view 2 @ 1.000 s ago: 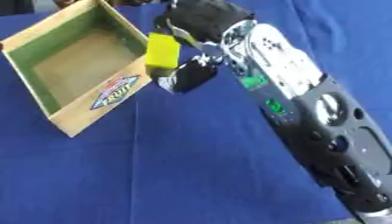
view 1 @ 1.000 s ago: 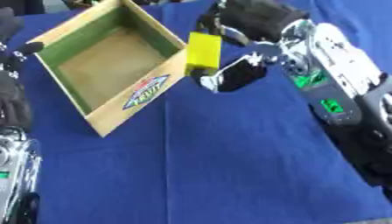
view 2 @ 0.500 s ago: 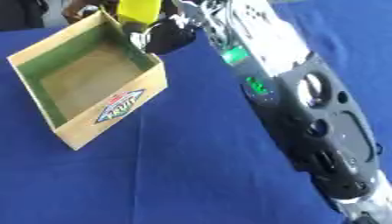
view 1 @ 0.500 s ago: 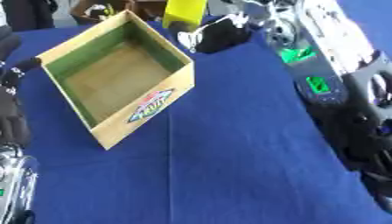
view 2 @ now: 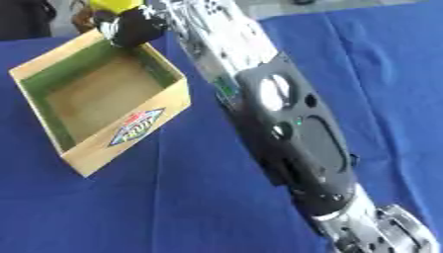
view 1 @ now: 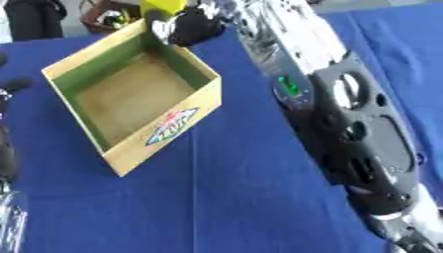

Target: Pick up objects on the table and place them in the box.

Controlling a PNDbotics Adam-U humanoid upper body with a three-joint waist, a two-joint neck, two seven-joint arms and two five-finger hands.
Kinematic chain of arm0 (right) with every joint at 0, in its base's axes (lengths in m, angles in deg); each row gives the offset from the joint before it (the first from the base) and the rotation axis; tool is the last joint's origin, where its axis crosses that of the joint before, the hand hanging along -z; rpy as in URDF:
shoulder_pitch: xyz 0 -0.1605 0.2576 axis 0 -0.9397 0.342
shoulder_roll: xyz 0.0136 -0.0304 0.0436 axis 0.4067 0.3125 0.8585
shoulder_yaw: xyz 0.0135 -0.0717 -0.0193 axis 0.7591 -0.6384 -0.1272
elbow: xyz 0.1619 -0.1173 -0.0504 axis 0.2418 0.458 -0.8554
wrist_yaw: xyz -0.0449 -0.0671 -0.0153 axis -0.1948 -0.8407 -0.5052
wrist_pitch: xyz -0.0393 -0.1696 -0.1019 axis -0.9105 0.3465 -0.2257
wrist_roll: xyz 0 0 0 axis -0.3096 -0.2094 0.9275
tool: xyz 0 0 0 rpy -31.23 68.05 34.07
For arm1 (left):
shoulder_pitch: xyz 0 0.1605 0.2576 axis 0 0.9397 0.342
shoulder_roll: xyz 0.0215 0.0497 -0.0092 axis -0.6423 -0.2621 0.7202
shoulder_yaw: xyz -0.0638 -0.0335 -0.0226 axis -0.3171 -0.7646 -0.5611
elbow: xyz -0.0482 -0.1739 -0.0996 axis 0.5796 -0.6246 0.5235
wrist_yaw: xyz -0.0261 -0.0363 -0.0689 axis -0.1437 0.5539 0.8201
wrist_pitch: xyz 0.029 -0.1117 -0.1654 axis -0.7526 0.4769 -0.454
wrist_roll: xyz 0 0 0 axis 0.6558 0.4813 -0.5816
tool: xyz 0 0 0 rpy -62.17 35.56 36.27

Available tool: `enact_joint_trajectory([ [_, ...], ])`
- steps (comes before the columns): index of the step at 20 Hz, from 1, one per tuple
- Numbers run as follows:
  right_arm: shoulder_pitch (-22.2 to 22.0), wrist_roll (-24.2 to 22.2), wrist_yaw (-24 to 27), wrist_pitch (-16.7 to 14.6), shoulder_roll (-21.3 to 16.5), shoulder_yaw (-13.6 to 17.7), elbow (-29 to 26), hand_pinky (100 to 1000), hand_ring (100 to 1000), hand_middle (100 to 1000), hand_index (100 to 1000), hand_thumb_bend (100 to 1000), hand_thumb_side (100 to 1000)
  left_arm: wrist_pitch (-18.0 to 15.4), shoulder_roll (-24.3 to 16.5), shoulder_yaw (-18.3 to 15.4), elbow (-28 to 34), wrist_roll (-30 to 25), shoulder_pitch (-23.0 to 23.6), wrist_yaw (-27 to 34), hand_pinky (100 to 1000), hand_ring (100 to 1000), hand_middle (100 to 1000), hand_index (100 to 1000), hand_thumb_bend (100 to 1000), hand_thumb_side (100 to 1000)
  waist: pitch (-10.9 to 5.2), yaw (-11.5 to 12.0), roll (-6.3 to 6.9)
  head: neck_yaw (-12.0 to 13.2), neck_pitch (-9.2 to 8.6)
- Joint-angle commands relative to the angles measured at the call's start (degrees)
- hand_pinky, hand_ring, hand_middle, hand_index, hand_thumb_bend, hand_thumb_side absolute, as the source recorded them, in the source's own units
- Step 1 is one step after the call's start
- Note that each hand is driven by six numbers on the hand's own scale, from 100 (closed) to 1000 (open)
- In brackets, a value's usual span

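A yellow block sits at the very top of the view, pinched in the curled fingers of the robot's right hand, with only its lower part showing in both eyes of the camera. The block is held above the far corner of the box, just beyond the rim nearest the fingers, so that letting go would likely drop it inside rather than onto the blue tabletop.

The box, a wooden crate with a green lining and a printed label on its near wall, lies below and on the left of the fingers, turned corner-on to the robot. Nothing can be seen inside it. Its open top faces up, which is why the hand approaches from above rather than from the side.

The right arm stretches diagonally from the lower right up to the fingers, passing beside the box's right wall without touching it; that long reach keeps the bulky forearm clear of the crate.

Part of the left arm shows as dark shapes along the left edge, well away from the fingers; its hand cannot be made out.

The placing step looks nearly done: what remains, by this judgement, is to carry the block a little further over the opening and release it. A corner drop risks the block catching the rim.
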Motion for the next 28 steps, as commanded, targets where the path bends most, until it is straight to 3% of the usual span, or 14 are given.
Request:
enact_joint_trajectory([
  [1, 2.0, 0.89, -2.06, 0.8, 3.75, 1.66, 3.32, 701, 627, 361, 413, 100, 461, 0.0, -0.35, 0.34, 1.05, -0.39, -0.81, 0.41, 683, 852, 770, 824, 100, 989, -1.03, 0.5, -0.17, -1.0, -0.57],
  [5, 1.92, 2.06, -5.09, 1.69, 8.41, 3.19, 8.41, 703, 632, 361, 414, 100, 454, 0.11, -0.23, 0.42, 1.05, -0.54, -0.88, 0.53, 684, 853, 770, 824, 100, 989, -0.75, 1.35, -0.3, -2.14, -0.71],
  [18, 1.27, 4.37, -15.29, 4.45, 16.06, 8.19, 22.95, 706, 653, 367, 428, 100, 432, 0.39, -0.3, 0.71, 1.05, -0.84, -1.13, 0.81, 684, 855, 765, 824, 100, 987, -0.15, 3.02, -0.22, -3.57, -1.37],
  [23, 1.82, 5.18, -19.17, 6.01, 17.7, 10.83, 25.47, 706, 661, 374, 438, 100, 430, 0.46, -0.4, 0.79, 1.05, -0.96, -1.19, 0.87, 684, 856, 765, 824, 100, 988, 0.17, 3.42, -0.34, -3.55, -1.55],
  [28, 1.63, 6.01, -23.02, 7.38, 18.9, 12.49, 25.79, 715, 705, 447, 529, 100, 458, 0.42, -0.39, 0.9, 1.05, -1.16, -1.26, 0.88, 684, 856, 765, 824, 100, 988, 0.45, 3.91, -0.45, -3.68, -1.89],
])
